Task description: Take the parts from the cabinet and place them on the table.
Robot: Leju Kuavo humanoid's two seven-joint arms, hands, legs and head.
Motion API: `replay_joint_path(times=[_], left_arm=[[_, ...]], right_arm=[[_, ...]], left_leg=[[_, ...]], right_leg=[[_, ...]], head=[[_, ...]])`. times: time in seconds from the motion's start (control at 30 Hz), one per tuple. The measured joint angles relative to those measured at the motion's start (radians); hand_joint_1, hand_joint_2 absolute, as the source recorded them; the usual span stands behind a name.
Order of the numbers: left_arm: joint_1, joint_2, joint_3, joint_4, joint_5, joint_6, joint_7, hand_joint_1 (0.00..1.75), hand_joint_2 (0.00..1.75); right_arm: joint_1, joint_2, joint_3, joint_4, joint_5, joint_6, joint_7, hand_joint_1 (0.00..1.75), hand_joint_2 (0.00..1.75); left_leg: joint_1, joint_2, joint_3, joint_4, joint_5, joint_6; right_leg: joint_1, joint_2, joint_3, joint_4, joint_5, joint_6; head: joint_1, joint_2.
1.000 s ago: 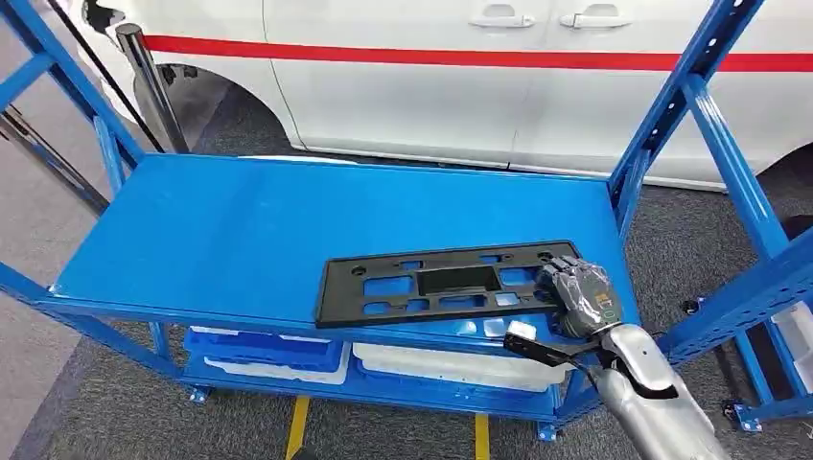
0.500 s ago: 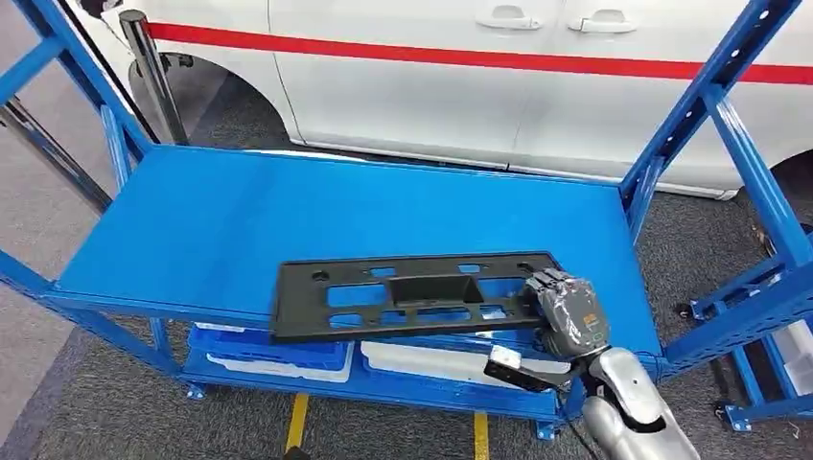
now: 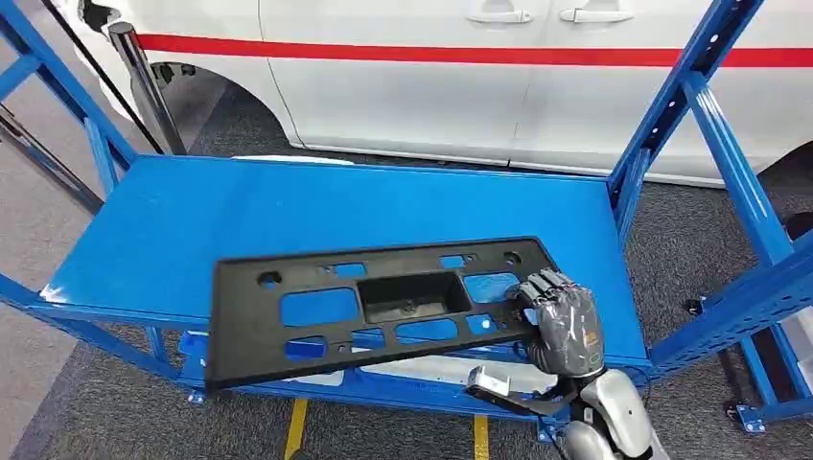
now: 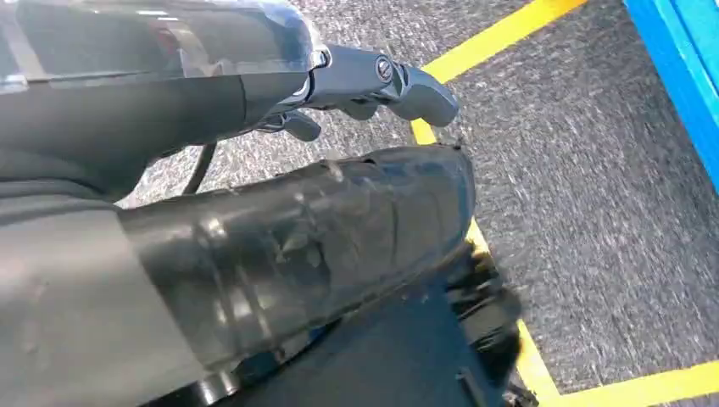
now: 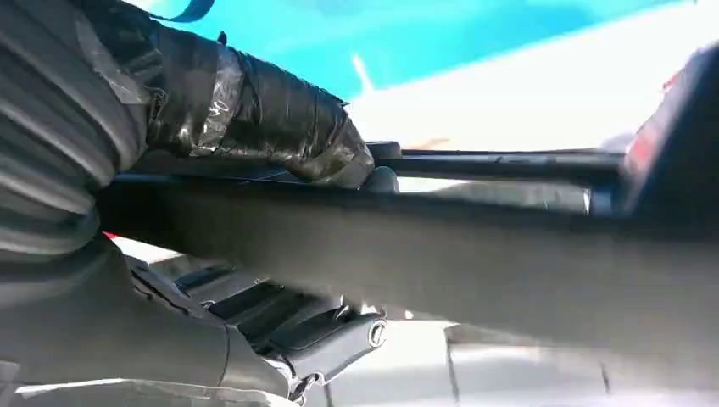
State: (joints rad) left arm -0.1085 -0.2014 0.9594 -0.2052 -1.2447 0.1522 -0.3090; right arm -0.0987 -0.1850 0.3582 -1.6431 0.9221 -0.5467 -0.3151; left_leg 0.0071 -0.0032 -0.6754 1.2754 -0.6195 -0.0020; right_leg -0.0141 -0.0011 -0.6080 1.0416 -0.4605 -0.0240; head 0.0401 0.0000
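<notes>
Behind the blue rack (image 3: 288,206) stands a white vehicle (image 3: 431,77) w/ a red stripe, on grey carpet. One black plastic part (image 3: 369,302), a flat frame w/ several cut-outs, is the only piece on the top shelf level; its near long edge hangs past the shelf front toward 6 o'clock, raised and tilted. Right hand (image 3: 561,326) grasps it at the 3 o'clock end, thumb on one face and fingers on the other, prob. because the short end gives a firm pinch for pulling the long piece off. Two trays, blue (image 3: 197,345) and white (image 3: 436,369), lie on the lower shelf. Left hand (image 4: 373,85) hangs over the floor near yellow tape (image 4: 500,34), nothing in it; fingers partly curled, can't tell how far.
</notes>
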Motion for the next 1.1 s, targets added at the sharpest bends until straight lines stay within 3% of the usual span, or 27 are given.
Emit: replay_joint_path(times=[0.03,0.07,0.1,0.17,0.2,0.23,0.27,0.33,0.37,0.43,0.47,0.53,0.57,0.6,0.63,0.67,0.7,0.73,0.83,0.9,0.93,1.03,1.1], left_arm=[[0.002,0.0,0.002,0.0,0.006,0.002,-0.003,0.0,0.0],[0.004,0.0,0.005,0.0,0.008,0.002,-0.005,0.0,0.0],[0.007,0.0,0.009,0.0,0.014,0.002,-0.008,0.0,0.0],[0.009,0.0,0.015,0.0,0.017,0.004,-0.01,0.0,0.0],[0.009,0.0,0.016,0.0,0.018,0.005,-0.011,0.0,0.0],[0.008,0.001,0.018,0.0,0.018,0.005,-0.013,0.0,0.0],[0.007,0.0,0.019,0.0,0.02,0.001,-0.018,0.0,0.0],[0.012,0.0,0.023,0.0,0.028,-0.002,-0.027,0.0,0.0],[0.016,0.0,0.024,0.0,0.03,-0.003,-0.029,0.0,0.0],[0.02,0.0,0.028,0.0,0.035,-0.003,-0.038,0.0,0.0],[0.018,0.0,0.031,0.0,0.035,-0.003,-0.041,0.0,0.0],[0.018,0.0,0.036,0.0,0.036,-0.003,-0.042,0.0,0.0],[0.019,0.0,0.039,0.0,0.037,-0.003,-0.042,0.0,0.0],[0.02,0.0,0.04,0.0,0.037,-0.003,-0.042,0.0,0.0],[0.02,-0.001,0.041,0.0,0.038,-0.003,-0.042,0.0,1.75],[0.02,-0.002,0.041,0.0,0.038,-0.005,-0.042,0.0,1.75],[0.02,-0.003,0.042,0.0,0.038,-0.008,-0.042,0.0,1.75],[0.019,-0.003,0.043,0.0,0.039,-0.01,-0.041,0.0,1.75],[0.019,-0.003,0.047,0.0,0.039,-0.019,-0.041,0.0,1.75],[0.019,-0.003,0.047,0.0,0.039,-0.021,-0.041,0.0,1.75],[0.019,-0.003,0.048,0.0,0.039,-0.024,-0.042,0.0,1.75],[0.02,-0.003,0.05,0.0,0.046,-0.035,-0.042,0.0,1.75],[0.021,-0.003,0.053,0.0,0.048,-0.035,-0.041,0.0,1.75]], right_arm=[[0.021,0.017,0.008,-0.027,0.011,-0.028,0.002,1.75,1.75],[0.039,0.029,0.015,-0.044,0.015,-0.048,0.002,1.75,1.75],[0.06,0.041,0.024,-0.065,0.016,-0.075,0.002,1.75,1.75],[0.086,0.056,0.032,-0.092,0.018,-0.099,0.001,1.75,1.75],[0.096,0.066,0.039,-0.107,0.018,-0.103,0.001,1.75,1.75],[0.104,0.073,0.044,-0.118,0.018,-0.113,0.001,1.75,1.75],[0.113,0.08,0.048,-0.129,0.023,-0.12,0.0,1.75,1.75],[0.14,0.098,0.051,-0.148,0.048,-0.129,-0.012,1.75,1.75],[0.152,0.107,0.052,-0.157,0.063,-0.133,-0.019,1.75,1.75],[0.177,0.138,0.058,-0.173,0.112,-0.137,-0.049,1.75,1.75],[0.191,0.149,0.061,-0.177,0.131,-0.139,-0.068,1.75,1.75],[0.214,0.172,0.072,-0.177,0.161,-0.14,-0.086,1.75,1.75],[0.223,0.182,0.074,-0.177,0.17,-0.14,-0.094,1.75,1.75],[0.228,0.194,0.077,-0.177,0.175,-0.14,-0.102,1.75,1.75],[0.23,0.202,0.08,-0.177,0.177,-0.14,-0.106,1.75,1.75],[0.231,0.212,0.083,-0.18,0.179,-0.14,-0.107,1.75,1.75],[0.231,0.219,0.087,-0.183,0.182,-0.14,-0.107,1.75,1.75],[0.232,0.224,0.094,-0.184,0.185,-0.141,-0.104,1.75,1.75],[0.237,0.236,0.103,-0.186,0.185,-0.143,-0.101,1.75,1.75],[0.237,0.243,0.109,-0.187,0.184,-0.143,-0.099,1.75,1.75],[0.236,0.245,0.112,-0.187,0.182,-0.143,-0.098,1.75,1.75],[0.234,0.248,0.12,-0.185,0.169,-0.143,-0.092,1.75,1.75],[0.233,0.248,0.121,-0.183,0.167,-0.143,-0.091,1.75,1.75]], left_leg=[[0.0,0.0,-0.029,0.053,-0.011,0.0],[0.0,0.0,-0.032,0.054,0.004,0.002],[0.0,0.0,-0.01,0.001,0.047,0.007],[-0.004,-0.001,0.068,-0.163,0.134,0.022],[-0.009,-0.001,0.097,-0.234,0.146,0.036],[-0.012,0.0,0.107,-0.25,0.143,0.04],[-0.015,-0.001,0.106,-0.248,0.143,0.038],[-0.017,-0.002,0.108,-0.252,0.145,0.04],[-0.008,-0.002,0.113,-0.267,0.153,0.043],[-0.001,0.004,0.121,-0.282,0.163,0.051],[-0.001,0.004,0.119,-0.281,0.163,0.052],[-0.002,0.005,0.119,-0.28,0.162,0.052],[-0.001,0.005,0.119,-0.278,0.162,0.051],[0.0,0.005,0.119,-0.276,0.16,0.05],[0.002,0.005,0.119,-0.272,0.158,0.046],[0.004,0.004,0.119,-0.265,0.154,0.042],[0.005,0.003,0.118,-0.257,0.149,0.035],[-0.001,0.003,0.114,-0.251,0.144,0.026],[0.002,0.002,0.117,-0.253,0.145,0.008],[0.008,0.002,0.117,-0.249,0.134,-0.003],[0.007,0.002,0.104,-0.217,0.108,-0.007],[0.008,0.002,0.002,0.008,-0.004,-0.016],[0.008,0.002,-0.019,0.055,-0.012,-0.016]], right_leg=[[0.002,0.0,0.0,0.001,-0.001,-0.002],[0.004,0.0,0.002,0.001,-0.002,-0.003],[0.007,0.001,0.006,0.001,-0.004,-0.005],[0.012,0.004,0.014,0.0,-0.006,-0.006],[0.011,0.004,0.014,0.0,-0.007,-0.005],[0.019,0.005,0.01,0.004,-0.008,0.001],[0.011,0.005,0.009,0.003,-0.006,0.006],[0.01,0.004,0.014,-0.004,-0.004,0.015],[0.016,0.005,0.017,-0.005,-0.004,0.022],[0.014,0.004,-0.011,0.062,-0.06,0.029],[0.01,0.004,-0.047,0.143,-0.105,0.032],[0.002,0.004,-0.11,0.279,-0.157,0.039],[-0.001,0.004,-0.116,0.294,-0.15,0.043],[-0.005,0.003,-0.1,0.261,-0.121,0.046],[-0.009,0.003,-0.064,0.193,-0.081,0.048],[-0.012,0.001,-0.008,0.089,-0.032,0.049],[-0.015,0.001,0.03,0.008,-0.021,0.049],[-0.008,0.002,0.031,0.011,-0.03,0.045],[0.0,0.007,0.027,0.012,-0.028,0.025],[-0.008,0.004,0.032,-0.001,-0.019,0.007],[-0.008,0.004,0.032,-0.004,-0.017,0.002],[-0.003,0.0,0.025,-0.004,-0.014,-0.003],[0.0,0.0,0.024,-0.003,-0.015,-0.004]], head=[[0.0,0.0],[0.0,0.0],[0.0,0.0],[0.0,0.0],[0.0,0.0],[0.0,0.0],[-0.002,0.0],[-0.001,0.0],[0.001,0.0],[0.003,0.0],[0.003,0.0],[0.002,0.0],[0.002,0.0],[0.003,0.0],[0.002,0.0],[0.003,0.0],[0.002,0.0],[0.003,0.0],[0.001,0.0],[0.001,0.0],[0.002,0.0],[0.0,0.0],[-0.001,0.0]])
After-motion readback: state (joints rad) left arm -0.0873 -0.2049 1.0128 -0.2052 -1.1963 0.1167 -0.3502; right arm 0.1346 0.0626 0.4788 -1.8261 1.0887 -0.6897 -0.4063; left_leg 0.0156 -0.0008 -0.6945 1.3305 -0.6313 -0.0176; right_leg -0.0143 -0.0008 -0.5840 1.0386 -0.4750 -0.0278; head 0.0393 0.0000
